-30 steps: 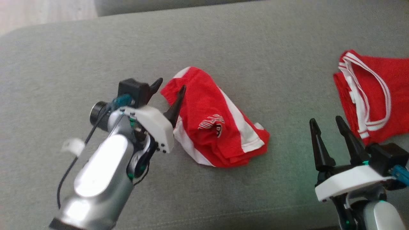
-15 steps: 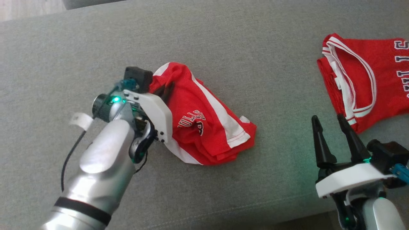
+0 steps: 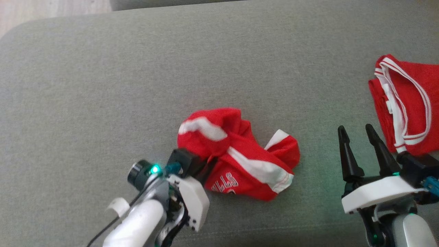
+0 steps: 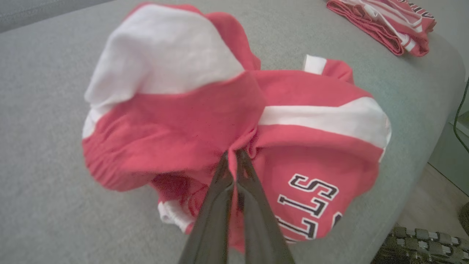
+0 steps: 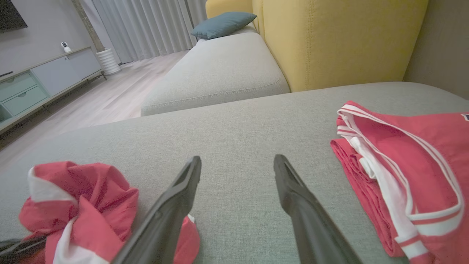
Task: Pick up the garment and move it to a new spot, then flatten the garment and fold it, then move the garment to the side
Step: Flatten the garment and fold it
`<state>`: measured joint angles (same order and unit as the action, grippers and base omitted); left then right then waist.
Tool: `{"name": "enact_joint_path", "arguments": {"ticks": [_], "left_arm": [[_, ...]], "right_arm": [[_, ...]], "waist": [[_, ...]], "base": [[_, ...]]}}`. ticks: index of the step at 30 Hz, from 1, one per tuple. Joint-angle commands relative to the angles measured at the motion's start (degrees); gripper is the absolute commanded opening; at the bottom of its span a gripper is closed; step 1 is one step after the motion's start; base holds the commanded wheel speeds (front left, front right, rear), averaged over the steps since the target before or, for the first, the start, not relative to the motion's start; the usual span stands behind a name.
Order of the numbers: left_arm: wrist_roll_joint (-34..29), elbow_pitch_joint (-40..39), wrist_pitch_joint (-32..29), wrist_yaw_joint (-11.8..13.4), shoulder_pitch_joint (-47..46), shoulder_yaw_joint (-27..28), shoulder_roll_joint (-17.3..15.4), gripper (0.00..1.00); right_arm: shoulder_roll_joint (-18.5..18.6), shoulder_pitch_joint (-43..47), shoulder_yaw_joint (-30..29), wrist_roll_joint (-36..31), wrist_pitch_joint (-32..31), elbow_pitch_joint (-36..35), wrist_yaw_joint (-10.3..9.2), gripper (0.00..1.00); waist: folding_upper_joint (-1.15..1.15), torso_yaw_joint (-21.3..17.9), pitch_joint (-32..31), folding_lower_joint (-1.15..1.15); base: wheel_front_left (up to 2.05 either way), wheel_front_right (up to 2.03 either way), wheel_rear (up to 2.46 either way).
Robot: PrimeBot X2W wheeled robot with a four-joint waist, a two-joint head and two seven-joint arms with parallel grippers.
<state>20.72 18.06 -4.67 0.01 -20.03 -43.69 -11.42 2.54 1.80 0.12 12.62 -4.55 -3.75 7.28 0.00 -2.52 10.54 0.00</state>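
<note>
Ok so, edges first: the grey cushion (image 3: 103, 85) is seen with a rounded corner at the upper left of the head view, and pale wood floor (image 3: 41, 8) is glimpsed past it. A big stretch of bare fabric is left open to the left of and beyond the garment (image 3: 240, 154), which is bunched into a red-and-white lump near the cushion's front side, close to the robot. Room to the right is tighter, since a folded red jersey (image 3: 408, 103) is laid at that end, well apart from the lump. The left gripper (image 4: 234, 156) is clamped tight on a fold of the garment, with the cloth gathered into creases at the tips. That pinch is given up close by the left wrist view, while in the head view it's mostly hidden behind the white housing (image 3: 192, 202). The black-and-white lettering (image 4: 311, 205) is also read much better from there, and one edge of the cushion is seen dropping off toward floor, with a black cable (image 4: 460, 110) beside it. The right gripper (image 3: 354, 129) is held with its fingers (image 3: 346, 154) spread wide over bare cushion, between the lump and the jersey. The rest of the room is added by the right wrist view: a yellow sofa back (image 5: 340, 36), a blue pillow (image 5: 223, 24), a second grey seat (image 5: 216, 73), curtains (image 5: 146, 25) and a low cabinet (image 5: 36, 84).
</note>
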Motion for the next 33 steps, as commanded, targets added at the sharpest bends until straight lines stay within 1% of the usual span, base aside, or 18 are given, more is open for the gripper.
{"name": "enact_joint_path", "arguments": {"ticks": [1,6,7,8,9,17,23,29,31,33], "left_arm": [[-0.11,-2.72,-0.34,0.40,-1.27,1.60,-1.27,0.00],[0.72,-4.48,-1.22,1.41,2.30,0.98,-1.97,0.00],[0.89,-4.77,-0.72,1.77,2.70,1.19,-1.89,0.09],[1.01,-5.10,0.14,2.25,3.06,1.52,-1.75,0.97],[1.05,-5.41,1.08,2.63,3.39,1.77,-1.62,1.00],[1.40,-8.30,9.52,6.53,7.57,4.11,-0.75,1.00],[1.78,-12.12,16.09,11.17,11.37,8.26,-1.31,1.00],[0.69,-15.76,18.96,16.01,12.95,14.74,-3.75,1.00],[0.46,-16.37,19.24,17.15,13.40,16.99,-4.91,1.00],[0.42,-16.80,19.40,17.65,13.87,18.77,-6.03,1.00]], "right_arm": [[0.33,-0.95,1.26,0.11,-0.20,-2.27,0.21,1.00],[0.33,-1.14,1.27,-0.15,-0.73,-2.77,0.21,1.00],[0.33,-1.17,1.26,-0.25,-0.82,-2.92,0.21,1.00],[0.33,-1.20,1.26,-0.42,-0.86,-3.10,0.21,1.00],[0.33,-1.19,1.21,-0.62,-0.92,-3.25,0.21,1.00],[0.33,-0.33,0.94,-2.33,-1.84,-4.49,0.21,1.00],[0.33,1.00,1.07,-2.95,-2.52,-5.83,0.21,1.00],[0.33,2.44,1.36,-3.09,-3.02,-7.02,0.21,1.00],[0.33,2.88,1.50,-3.10,-3.22,-7.27,0.21,1.00],[0.33,3.36,1.58,-3.07,-3.41,-7.53,0.21,1.00]], "waist": [[0.00,0.73,-0.25,0.00],[0.00,1.29,-0.34,0.00],[0.00,1.33,-0.36,0.00],[0.00,1.33,-0.42,0.00],[0.00,1.33,-0.52,0.00],[0.00,1.46,-2.88,0.00],[0.00,2.06,-4.88,0.00],[0.00,2.77,-6.40,0.00],[0.00,2.85,-6.93,0.00],[0.00,2.89,-7.35,0.00]], "base": [[0.00,0.00,0.00],[0.00,0.00,0.00],[0.00,0.00,0.00],[0.00,0.00,0.00],[0.00,0.00,0.00],[0.00,0.00,0.00],[0.00,0.00,0.00],[0.00,0.00,0.00],[0.00,0.00,0.00],[0.00,0.00,0.00]]}}
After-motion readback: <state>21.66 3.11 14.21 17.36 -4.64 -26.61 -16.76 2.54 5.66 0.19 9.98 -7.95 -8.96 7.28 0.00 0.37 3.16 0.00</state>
